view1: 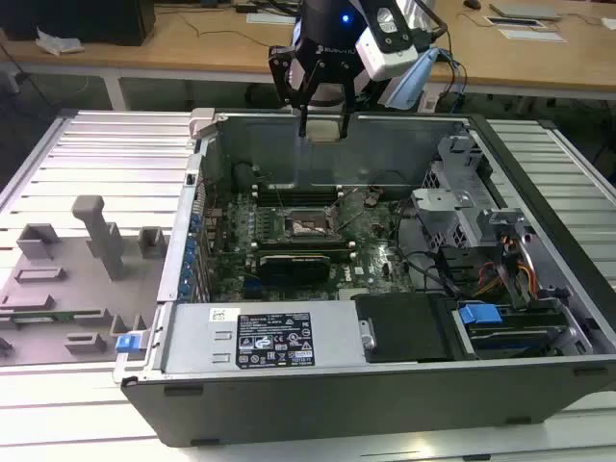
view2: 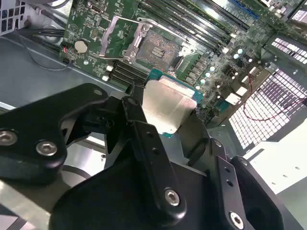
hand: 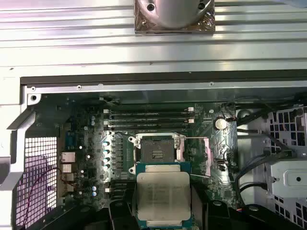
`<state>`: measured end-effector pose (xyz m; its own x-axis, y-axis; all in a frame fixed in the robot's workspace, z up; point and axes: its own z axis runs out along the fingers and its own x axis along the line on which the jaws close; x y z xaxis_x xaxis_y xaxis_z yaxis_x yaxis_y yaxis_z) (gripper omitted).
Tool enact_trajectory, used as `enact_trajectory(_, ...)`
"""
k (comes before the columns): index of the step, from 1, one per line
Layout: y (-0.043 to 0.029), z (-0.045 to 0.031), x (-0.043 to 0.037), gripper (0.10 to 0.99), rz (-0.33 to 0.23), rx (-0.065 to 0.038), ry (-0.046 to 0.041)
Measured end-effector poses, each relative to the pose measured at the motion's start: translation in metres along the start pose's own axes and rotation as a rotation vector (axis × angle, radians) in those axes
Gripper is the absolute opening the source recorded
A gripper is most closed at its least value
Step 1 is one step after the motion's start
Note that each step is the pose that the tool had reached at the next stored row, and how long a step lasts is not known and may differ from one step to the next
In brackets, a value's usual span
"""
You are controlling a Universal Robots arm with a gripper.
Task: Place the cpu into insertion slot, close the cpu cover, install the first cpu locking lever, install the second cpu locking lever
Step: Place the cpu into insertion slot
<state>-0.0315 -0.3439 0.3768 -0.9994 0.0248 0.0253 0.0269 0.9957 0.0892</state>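
The pincer (view1: pixel 324 128) is clamped on the cpu (hand: pixel 163 196). Both hang well apart from the uncovered insertion slot (hand: pixel 157 152).

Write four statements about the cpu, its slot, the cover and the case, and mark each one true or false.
1. The gripper has the cpu clamped in its grip. True.
2. The cpu sits in the insertion slot. False: the slot lies bare, and the cpu hangs in the gripper above the board.
3. The cpu cover is shut over the slot. False: it stands swung open beside the slot.
4. The green motherboard lies inside the open case. True.
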Motion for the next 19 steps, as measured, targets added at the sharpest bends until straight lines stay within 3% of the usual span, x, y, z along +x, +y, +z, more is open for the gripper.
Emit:
enact_trajectory(10, -0.0001, 0.0012, 0.0000, 0.541, 0.000, 0.000, 0.0002)
enact_trajectory(19, -0.0010, 0.0118, -0.0003, 0.541, 0.000, 0.001, 0.0001)
